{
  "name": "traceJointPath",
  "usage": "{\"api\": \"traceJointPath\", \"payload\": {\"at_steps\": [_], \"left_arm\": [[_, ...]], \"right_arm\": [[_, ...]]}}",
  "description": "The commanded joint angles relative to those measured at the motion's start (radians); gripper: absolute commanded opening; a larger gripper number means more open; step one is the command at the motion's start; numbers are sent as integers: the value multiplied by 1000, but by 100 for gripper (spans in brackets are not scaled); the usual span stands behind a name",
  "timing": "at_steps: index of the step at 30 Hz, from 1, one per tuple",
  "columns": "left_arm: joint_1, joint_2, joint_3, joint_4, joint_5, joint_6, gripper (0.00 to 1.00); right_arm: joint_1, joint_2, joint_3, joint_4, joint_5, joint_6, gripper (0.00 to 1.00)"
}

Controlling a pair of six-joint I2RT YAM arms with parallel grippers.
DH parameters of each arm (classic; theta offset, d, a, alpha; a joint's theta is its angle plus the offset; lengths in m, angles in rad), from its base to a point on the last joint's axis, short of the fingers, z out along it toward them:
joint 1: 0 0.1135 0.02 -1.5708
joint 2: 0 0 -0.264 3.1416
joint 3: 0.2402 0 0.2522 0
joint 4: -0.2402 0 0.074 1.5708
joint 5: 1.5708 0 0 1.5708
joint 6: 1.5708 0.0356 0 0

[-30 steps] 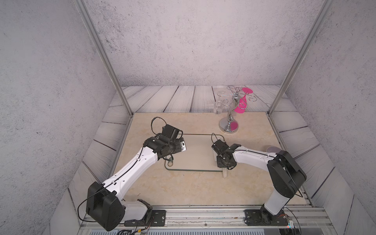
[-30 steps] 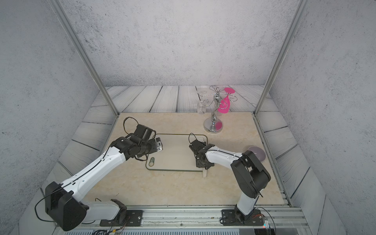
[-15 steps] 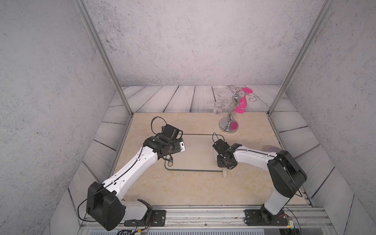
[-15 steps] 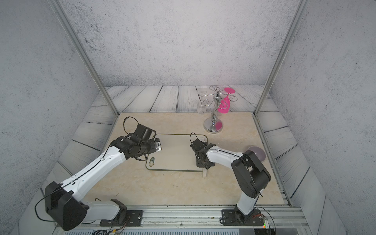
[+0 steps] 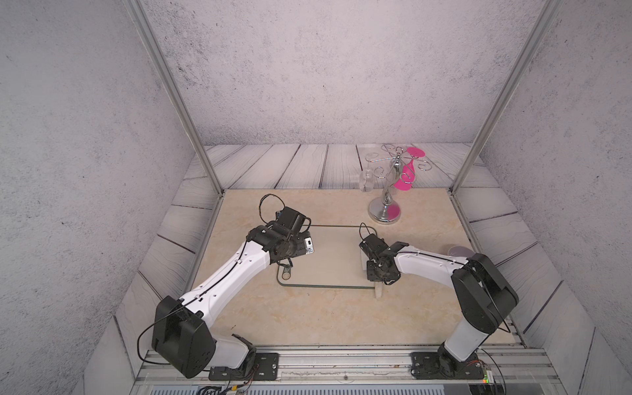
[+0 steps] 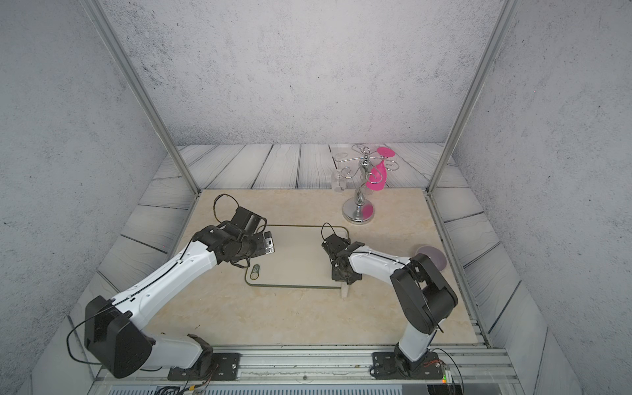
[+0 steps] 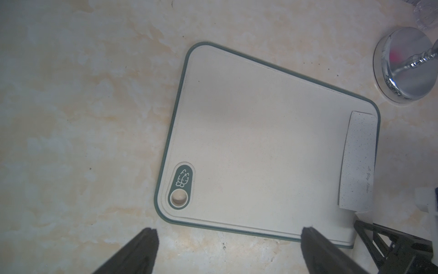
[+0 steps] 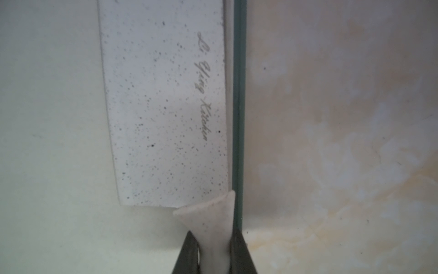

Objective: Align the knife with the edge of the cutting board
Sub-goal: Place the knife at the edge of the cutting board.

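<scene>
While right gripper (image 8: 213,234) pinches knife (image 8: 163,106) by its narrow handle, blade judged light, stiff, prone to pivot on the cutting board (image 8: 47,118).

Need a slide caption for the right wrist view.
Right gripper shut on the knife handle, blade lying flat just inside the cutting board rim.

In both top views the knife (image 5: 378,292) is mostly covered by the right gripper (image 5: 377,277); only the handle end is seen. In the right wrist view the blade is cut off by the picture's edge
</scene>
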Motion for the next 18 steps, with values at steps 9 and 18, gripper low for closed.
{"api": "traceJointPath", "payload": {"at_steps": [9,18], "left_arm": [[-7,8,30,-36,-30,29,100],[-8,11,27,-34,-18,21,100]], "right_arm": [[-12,12,-16,1,-31,5,5],[-21,24,-13,-2,-28,9,5]]}}
